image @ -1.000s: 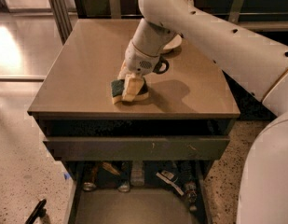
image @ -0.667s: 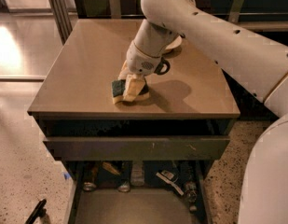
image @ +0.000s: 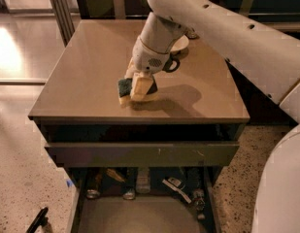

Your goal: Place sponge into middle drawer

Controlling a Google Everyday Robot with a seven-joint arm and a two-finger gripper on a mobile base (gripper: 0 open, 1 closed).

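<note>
The sponge (image: 123,88), dark green over pale yellow foam, is held just above the brown cabinet top (image: 86,67) near its front middle. My gripper (image: 140,87) is closed on the sponge, covering part of it; the white arm reaches in from the upper right. The middle drawer (image: 135,218) is pulled out at the bottom of the view, a flat grey floor between dark side walls, well below and in front of the sponge.
A white bowl (image: 181,43) stands behind the gripper on the cabinet top. A drawer with a long grey-brown front panel (image: 140,153) sits just under the top. Cans and packets (image: 140,183) lie at the back of the open drawer. A black object (image: 37,221) lies on the speckled floor at left.
</note>
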